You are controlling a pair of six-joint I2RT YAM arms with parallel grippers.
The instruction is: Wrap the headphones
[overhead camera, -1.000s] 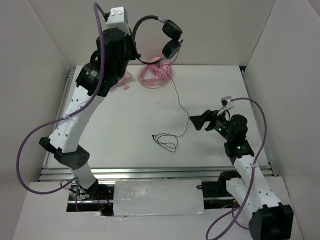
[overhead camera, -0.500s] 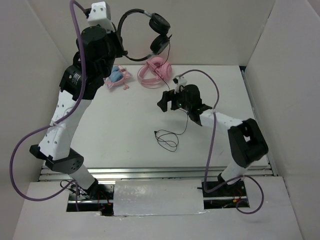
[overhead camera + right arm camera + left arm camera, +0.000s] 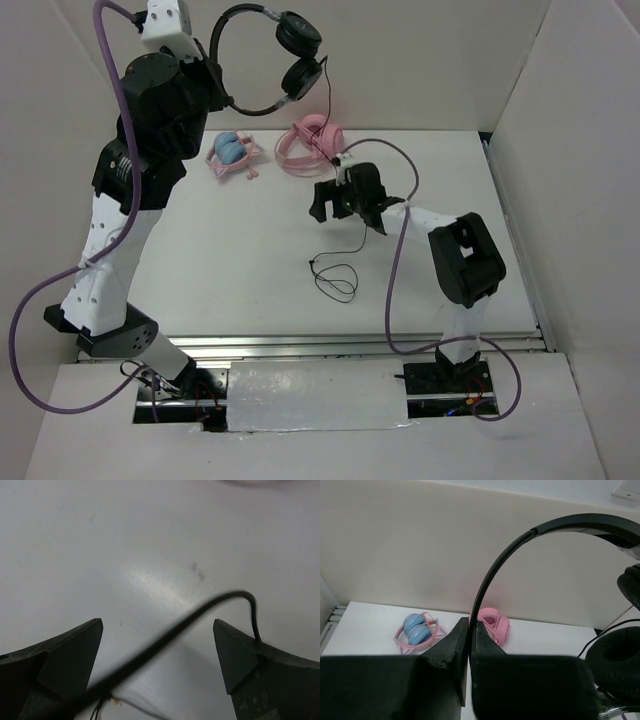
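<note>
the left gripper [image 3: 469,623] is fully shut, its two fingers pinching the middle of the thin headband of the headphones [image 3: 298,36], which it holds high above the table [image 3: 230,250]. from that pinch the headband arches up and over to the gripper's right, and the two earcups hang one above the other at the far ends. the cable [image 3: 338,283] drops from them to a loose loop on the table. the right gripper [image 3: 157,626] stands wide open low over the table, gripping nothing; the cable crosses the gap between its fingers.
</note>
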